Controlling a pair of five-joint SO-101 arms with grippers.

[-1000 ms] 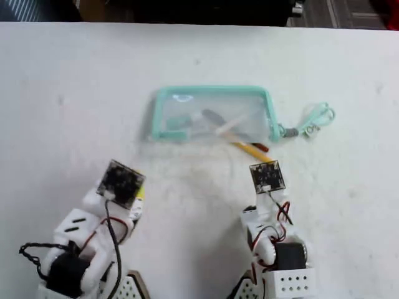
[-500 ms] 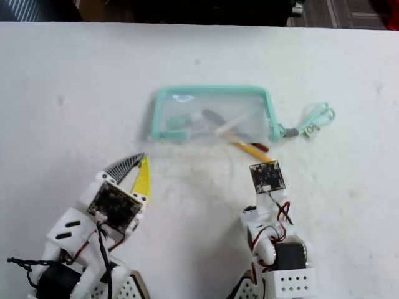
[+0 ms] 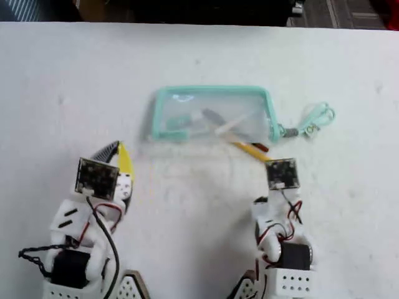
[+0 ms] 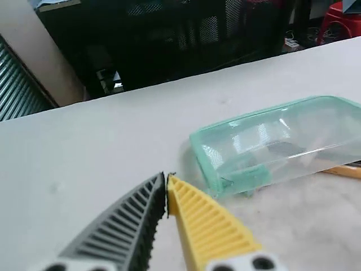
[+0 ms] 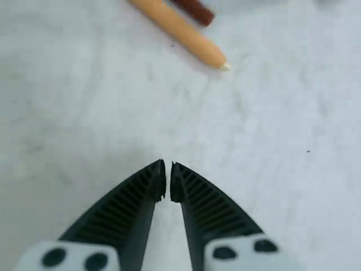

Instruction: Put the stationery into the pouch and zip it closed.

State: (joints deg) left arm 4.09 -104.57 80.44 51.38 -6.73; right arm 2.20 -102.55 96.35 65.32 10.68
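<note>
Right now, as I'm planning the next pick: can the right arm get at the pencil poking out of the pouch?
Probably yes. The right gripper, shut and empty, points at the pencil with bare table between; nothing blocks the way, though it must open first.

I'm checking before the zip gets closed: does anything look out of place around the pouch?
Yes. A yellow pencil and a dark red piece beside it stick out past the pouch's near edge onto the table. They look only partly inside, so the zip would probably catch on them.
</note>
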